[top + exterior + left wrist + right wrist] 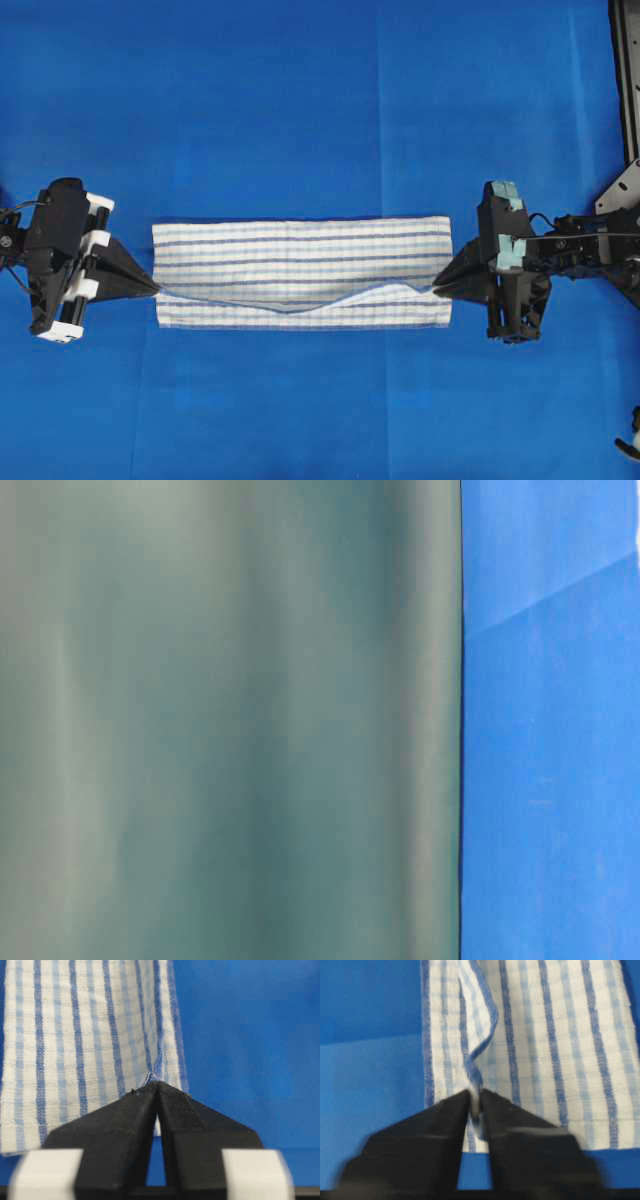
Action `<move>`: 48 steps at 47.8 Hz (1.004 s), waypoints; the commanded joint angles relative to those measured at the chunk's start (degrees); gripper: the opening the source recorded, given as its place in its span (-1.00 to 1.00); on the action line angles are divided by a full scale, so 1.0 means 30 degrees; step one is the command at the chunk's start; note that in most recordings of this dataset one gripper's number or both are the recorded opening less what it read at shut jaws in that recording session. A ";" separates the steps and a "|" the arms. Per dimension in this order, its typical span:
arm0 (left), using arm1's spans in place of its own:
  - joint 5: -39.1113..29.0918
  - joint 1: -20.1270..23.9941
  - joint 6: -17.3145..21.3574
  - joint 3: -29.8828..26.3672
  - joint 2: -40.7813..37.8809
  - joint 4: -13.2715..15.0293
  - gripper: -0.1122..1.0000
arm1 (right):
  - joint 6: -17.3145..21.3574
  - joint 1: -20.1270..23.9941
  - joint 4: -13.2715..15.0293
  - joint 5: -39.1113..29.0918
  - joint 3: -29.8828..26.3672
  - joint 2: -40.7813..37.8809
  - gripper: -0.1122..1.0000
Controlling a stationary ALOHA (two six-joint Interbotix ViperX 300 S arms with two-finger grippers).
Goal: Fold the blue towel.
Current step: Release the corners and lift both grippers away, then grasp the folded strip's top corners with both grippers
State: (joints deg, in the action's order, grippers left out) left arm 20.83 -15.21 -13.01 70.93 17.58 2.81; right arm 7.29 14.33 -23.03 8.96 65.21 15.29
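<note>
Both hands (157, 1087) pinching blue towel (300, 260) ends

A table under a plain solid-blue covering (300, 110) carries everything here; faint fold creases cross the cloth. One thing lies directly on it: the blue towel (300, 255), a white woven rectangle with thin dark-blue and pale-blue stripes, folded into a long band. It stretches between the left gripper (155, 285) and the right gripper (436, 284), its short ends reaching each set of fingertips. The upper layer's edge sags in a loose wave near the band's front side.
</note>
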 commanded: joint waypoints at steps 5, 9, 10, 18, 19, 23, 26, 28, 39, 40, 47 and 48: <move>-0.0059 -0.0088 -0.0264 -0.0146 0.0176 0.0088 -0.16 | -0.0029 0.0059 -0.0059 0.0000 -0.0352 0.0088 0.37; -0.0264 -0.0088 -0.0264 -0.0176 0.0293 0.0088 0.30 | -0.0059 0.0059 -0.0029 0.0000 -0.0322 0.0146 0.74; -0.0322 -0.0029 -0.0234 -0.0176 0.0293 0.0088 0.41 | -0.0059 0.0059 -0.0059 0.0000 -0.0293 0.0176 0.82; -0.0615 0.1084 0.0059 -0.0469 0.0527 0.0059 0.79 | -0.0264 -0.0234 0.0000 0.0000 -0.0234 0.0527 0.78; -0.0615 0.1318 0.0088 -0.0498 0.0586 0.0059 0.75 | -0.0293 -0.0381 0.0029 0.0000 -0.0205 0.0557 0.78; -0.0615 0.2402 0.0264 -0.0732 0.0645 -0.0059 0.66 | -0.0381 -0.1406 0.0176 0.0000 -0.0117 0.0703 0.78; -0.0703 0.3281 0.0439 -0.0938 0.0615 -0.0059 0.58 | -0.0527 -0.2314 0.0322 0.0000 -0.0146 0.0674 0.78; -0.0850 0.3809 0.0615 -0.1055 0.0557 -0.0059 0.53 | -0.0703 -0.2959 0.0469 0.0000 -0.0205 0.0674 0.78; -0.1758 0.4863 0.1465 -0.1875 -0.0117 -0.0059 0.41 | -0.1816 -0.5391 0.0820 0.0000 -0.0439 0.0469 0.78; -0.1875 0.4863 0.1494 -0.1963 -0.0205 -0.0059 0.41 | -0.1934 -0.5508 0.0850 0.0000 -0.0469 0.0439 0.78; -0.2197 0.4863 0.1582 -0.2490 -0.1084 -0.0088 0.41 | -0.2256 -0.5654 0.0820 0.0176 -0.0615 -0.0059 0.77; -0.2197 0.4863 0.1582 -0.2520 -0.1260 -0.0088 0.41 | -0.2256 -0.5654 0.0850 0.0264 -0.0615 -0.0264 0.77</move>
State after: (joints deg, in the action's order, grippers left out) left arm 14.15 -0.79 -8.44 64.78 14.85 2.72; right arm 0.62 -2.55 -20.65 8.96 64.51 15.29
